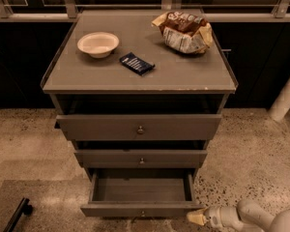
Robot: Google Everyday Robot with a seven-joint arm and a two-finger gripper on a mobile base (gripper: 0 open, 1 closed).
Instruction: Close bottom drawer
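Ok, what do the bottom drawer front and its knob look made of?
Bottom drawer: matte grey panel, probably painted wood or laminate; flat, no glare. Knob: likely metal, small pale glint. The gripper sits low beside the drawer's front right corner.

A single white arm (pixel 268 220) is seen in the lower right corner of the camera view, where it is cut off by the right and bottom edges. It is laid out almost horizontally and is directed leftward. Rounded, pale joint housings are shown along it, and it is narrowed toward a slimmer wrist (pixel 223 217). The claw (pixel 197 217) is carried at the far left end of the arm, very low in the view and right of centre. It is presented as a cream-coloured, tapered tip that is pointed to the left.
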